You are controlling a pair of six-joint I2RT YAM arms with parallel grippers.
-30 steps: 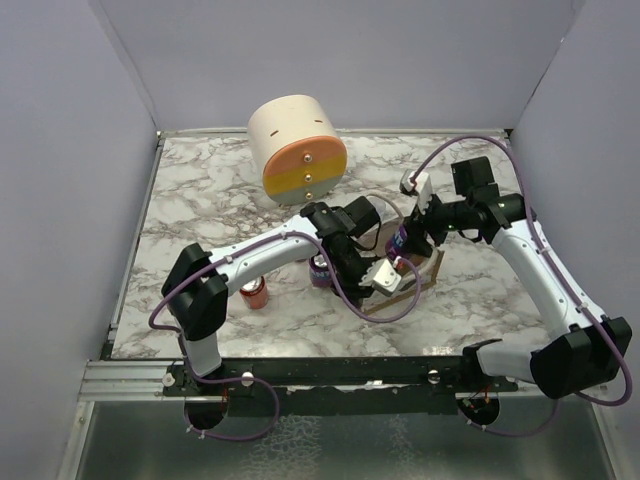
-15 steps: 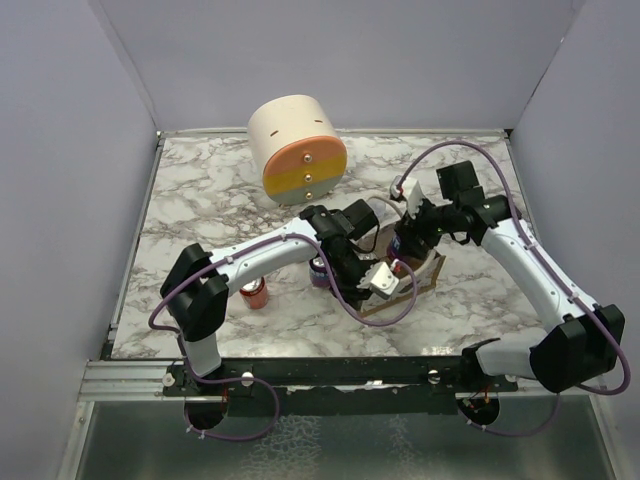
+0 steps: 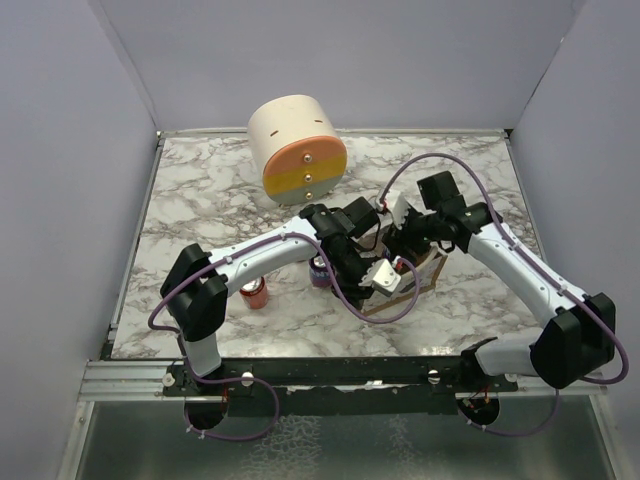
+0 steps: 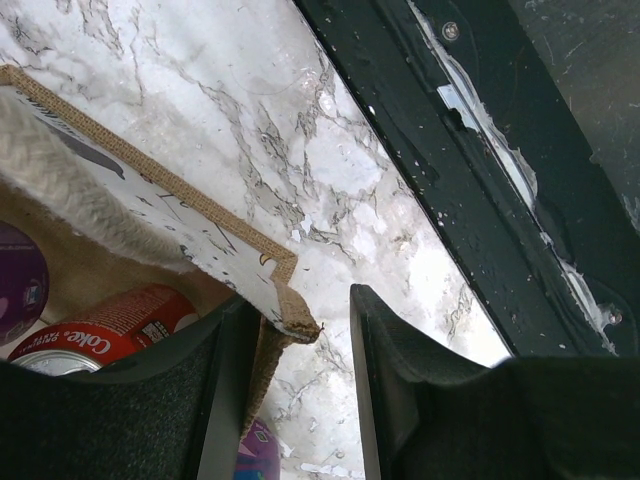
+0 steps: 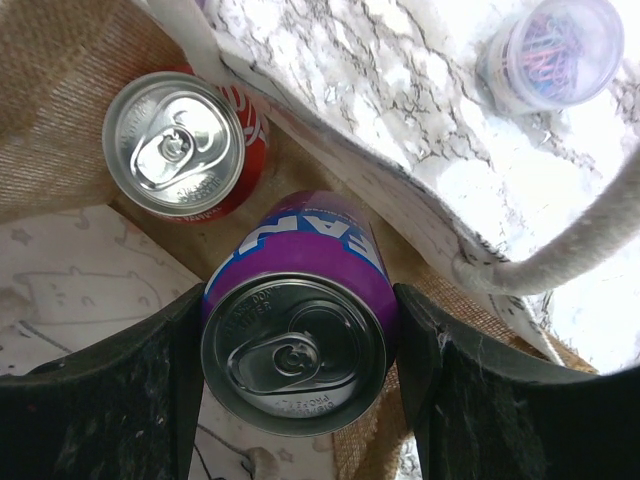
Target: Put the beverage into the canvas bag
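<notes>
**Overhead view.** The canvas bag [image 3: 432, 272] stands upright on the marble table [image 3: 200, 200], right of centre in the frame. Both arms meet over it.

**Right wrist view.**
- The right gripper [image 5: 300, 300] is clamped on the purple beverage can [image 5: 295, 350], with one finger on each side of the can's body.
- The can is upright, its top end facing the camera. It sits inside the bag's open mouth at lower centre of the frame.
- Whether its base touches the bag's floor cannot be told.
- Just beside it, at upper left, a red can [image 5: 180, 150] stands upright in the bag.
- A cream rope handle [image 5: 570, 240] curves across the lower right, outside the held can.
- A clear tub of coloured paper clips [image 5: 555, 50] sits on the marble at upper right, outside the bag.

**Left wrist view.** The left gripper [image 4: 298, 298] has its fingers parted astride a corner of the bag's rim. The wall lies against the finger on the left of the frame. Bare marble shows between the wall and the other finger.

**Other objects, overhead view.**
- A second purple can [image 3: 320, 272] stands just left of the bag, beside the left arm.
- A second red can [image 3: 254, 293] stands at lower left.
- A large cream cylinder [image 3: 297, 150] with an orange-and-yellow face lies at upper centre, well apart from the bag.
</notes>
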